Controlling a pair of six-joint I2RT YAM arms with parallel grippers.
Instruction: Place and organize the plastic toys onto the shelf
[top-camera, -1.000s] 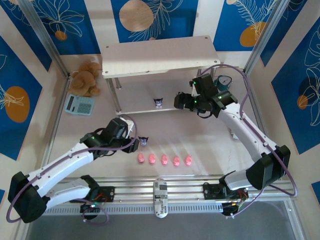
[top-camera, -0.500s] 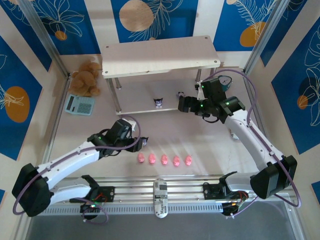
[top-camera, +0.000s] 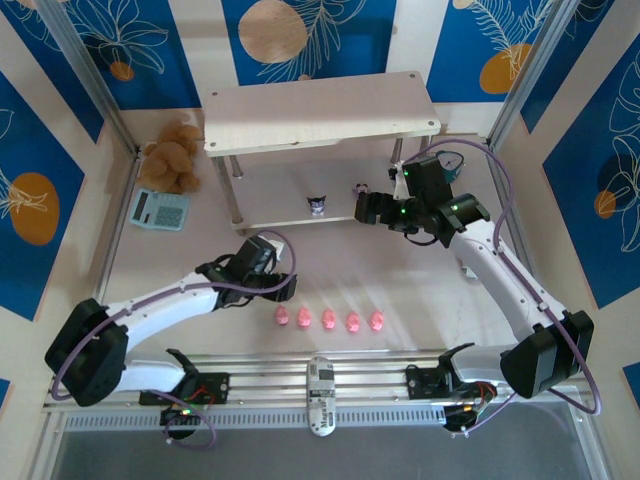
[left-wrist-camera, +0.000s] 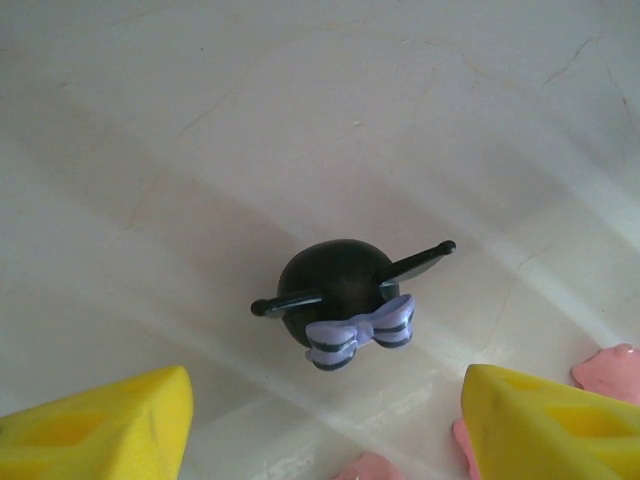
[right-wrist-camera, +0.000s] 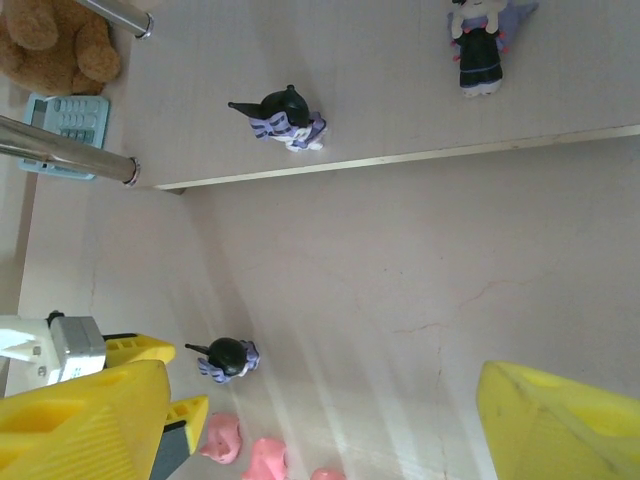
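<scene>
A dark figurine with a lilac bow stands on the table just ahead of my left gripper, whose yellow jaws are open and apart from it. From above, the left gripper sits over that spot, just behind a row of pink pigs. The right wrist view has this figurine beside a left finger. Two more dark figurines stand on the shelf's lower board; the top board is bare. My right gripper hovers open by the lower board's right end.
A brown teddy bear and a teal keypad device lie left of the shelf. Silver shelf legs stand at the lower board's corner. The pigs lie close to the near rail.
My left gripper has slid right toward the floor figurine and its jaws have widened. My right gripper drew back to the right from the shelf, uncovering a second figurine on the lower board.
</scene>
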